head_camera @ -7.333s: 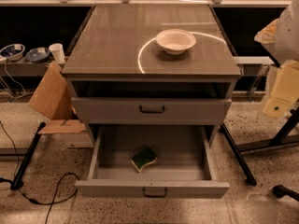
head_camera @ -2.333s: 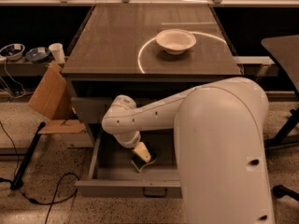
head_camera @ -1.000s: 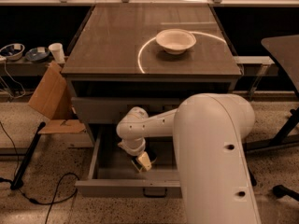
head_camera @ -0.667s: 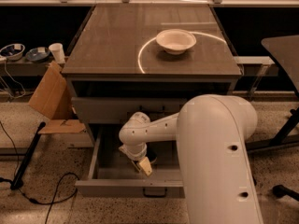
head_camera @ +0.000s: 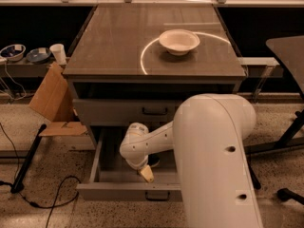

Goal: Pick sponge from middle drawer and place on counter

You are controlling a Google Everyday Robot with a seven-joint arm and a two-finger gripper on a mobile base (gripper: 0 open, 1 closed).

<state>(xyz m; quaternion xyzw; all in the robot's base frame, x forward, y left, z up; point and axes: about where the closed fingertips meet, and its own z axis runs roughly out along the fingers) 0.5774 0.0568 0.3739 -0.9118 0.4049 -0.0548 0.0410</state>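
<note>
The middle drawer [head_camera: 112, 169] is pulled open below the counter [head_camera: 118, 42]. My white arm reaches in from the front right. Its gripper [head_camera: 145, 172] is down inside the drawer near the front wall, right over where the sponge lies. Only a small dark part of the sponge [head_camera: 153, 161] shows just right of the wrist; the rest is hidden under the gripper. A white bowl [head_camera: 179, 41] stands on the counter inside a bright curved light streak.
The upper drawer face [head_camera: 109, 111] with a dark handle is shut. A cardboard sheet [head_camera: 51, 99] leans against the cabinet's left side. A cup [head_camera: 59, 53] and bowls [head_camera: 13, 51] sit on a low shelf at the left. Cables [head_camera: 52, 198] lie on the floor. A dark table [head_camera: 289, 49] stands at the right.
My arm came into view and reached into the open drawer. The gripper has gone down over the sponge and shifted slightly toward the drawer's front.
</note>
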